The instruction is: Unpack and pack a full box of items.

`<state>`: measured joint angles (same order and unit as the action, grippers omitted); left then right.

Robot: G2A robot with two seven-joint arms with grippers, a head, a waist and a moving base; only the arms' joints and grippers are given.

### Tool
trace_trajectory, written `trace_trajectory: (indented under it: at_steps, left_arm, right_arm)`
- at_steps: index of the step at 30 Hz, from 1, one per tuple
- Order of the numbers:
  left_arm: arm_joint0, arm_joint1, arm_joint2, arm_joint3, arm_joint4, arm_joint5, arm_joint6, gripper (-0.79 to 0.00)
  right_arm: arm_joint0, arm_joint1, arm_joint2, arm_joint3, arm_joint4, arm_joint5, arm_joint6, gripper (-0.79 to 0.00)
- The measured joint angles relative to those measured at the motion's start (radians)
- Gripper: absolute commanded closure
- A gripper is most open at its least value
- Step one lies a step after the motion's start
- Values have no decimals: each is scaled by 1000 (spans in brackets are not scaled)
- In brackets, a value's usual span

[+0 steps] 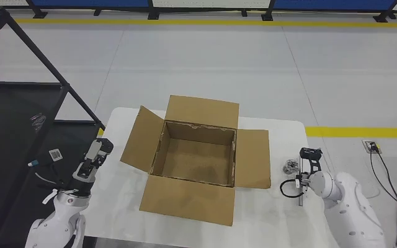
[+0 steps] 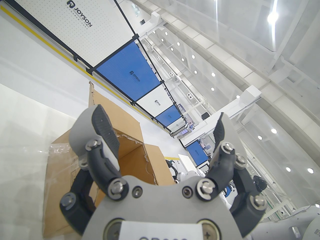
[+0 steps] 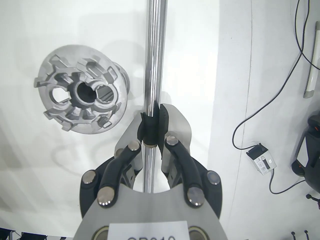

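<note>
Rod of polished steel (image 3: pixel 153 51) — stiff, probably heavy and slick, best gripped mid-length — sits clamped in the right gripper (image 3: pixel 153 121); left gripper (image 2: pixel 160 126) gapes empty.

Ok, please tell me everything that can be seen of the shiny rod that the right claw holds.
The rod is a straight, round bar of polished, mirror-like metal. The right claw is shut on it partway along, black pads on both sides, so it sticks out past the claw's tips and back toward the wrist. It is over the white table, beside a grey cast metal part and apart from it. Whether it touches the table I cannot tell.
</note>
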<state>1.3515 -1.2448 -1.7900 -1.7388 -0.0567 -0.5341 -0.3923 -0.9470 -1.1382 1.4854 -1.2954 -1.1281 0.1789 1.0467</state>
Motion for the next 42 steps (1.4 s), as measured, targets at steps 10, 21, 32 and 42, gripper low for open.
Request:
trace_trajectory:
  at_steps: [10, 21, 32, 42]
  left_arm:
    - [0, 0, 0, 0, 0, 0, 0, -785]
    - [0, 0, 0, 0, 0, 0, 0, -785]
    - [36, 4, -44, -12, -25, 2, 65, -785]
    - [79, 8, -96, -4, -57, -8, 113, -785]
  right_arm:
    - [-153, 4, 88, -347, -26, 189, -97, 0]
    - [-286, -16, -2, -790, -73, 299, -241, 0]
    - [-64, -64, -357, -772, -193, 272, -250, 0]
    - [293, -172, -690, -468, -162, 261, -152, 0]
